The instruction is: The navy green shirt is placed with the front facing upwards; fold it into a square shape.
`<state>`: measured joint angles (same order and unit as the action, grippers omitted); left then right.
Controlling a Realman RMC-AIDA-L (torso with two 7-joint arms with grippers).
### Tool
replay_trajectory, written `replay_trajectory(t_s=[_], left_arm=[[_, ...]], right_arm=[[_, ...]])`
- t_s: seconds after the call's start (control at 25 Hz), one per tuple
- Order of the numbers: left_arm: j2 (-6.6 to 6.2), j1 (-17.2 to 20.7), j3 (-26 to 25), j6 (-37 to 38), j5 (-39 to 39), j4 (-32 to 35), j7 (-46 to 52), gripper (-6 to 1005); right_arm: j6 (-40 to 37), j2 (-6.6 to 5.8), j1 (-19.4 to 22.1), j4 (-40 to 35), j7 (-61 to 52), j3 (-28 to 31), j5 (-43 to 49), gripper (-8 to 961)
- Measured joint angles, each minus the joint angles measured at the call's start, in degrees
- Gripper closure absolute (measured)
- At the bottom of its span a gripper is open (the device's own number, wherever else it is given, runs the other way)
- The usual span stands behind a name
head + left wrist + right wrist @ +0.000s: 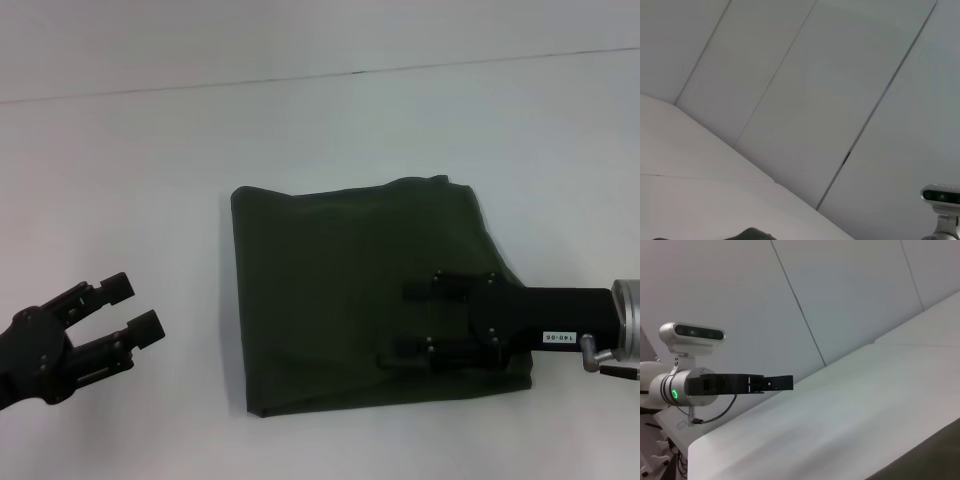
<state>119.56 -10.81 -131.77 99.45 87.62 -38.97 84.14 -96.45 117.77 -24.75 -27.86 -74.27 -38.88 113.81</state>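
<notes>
While folded, shirt (340, 280) under right gripper (415, 320)

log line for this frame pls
shirt: folded, plain side up | right gripper: over shirt, jaws open | left gripper: off shirt, jaws open

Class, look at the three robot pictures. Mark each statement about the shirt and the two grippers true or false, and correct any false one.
1. The shirt is already folded. True.
2. The left gripper is shut on the shirt. False: it is open, off the shirt.
3. The right gripper is over the shirt. True.
4. The "FREE" lettering shows. False: only plain green shows.
</notes>
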Motion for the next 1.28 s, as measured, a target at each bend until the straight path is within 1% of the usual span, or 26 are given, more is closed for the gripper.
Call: replay_trajectory(t_s=[1.08, 1.28], left_arm=[[-0.03, -0.52, 0.02, -0.15, -0.68, 0.74, -0.91, 82], [0.1, -0.77, -0.6, -0.16, -0.63, 0.74, -0.91, 82]], right_arm=[[1.52, 0.18, -1.48, 0.24, -0.52, 0.88, -0.52, 54], [1.62, 0.32, -1.76, 0.37, -0.6, 0.99, -0.56, 53]])
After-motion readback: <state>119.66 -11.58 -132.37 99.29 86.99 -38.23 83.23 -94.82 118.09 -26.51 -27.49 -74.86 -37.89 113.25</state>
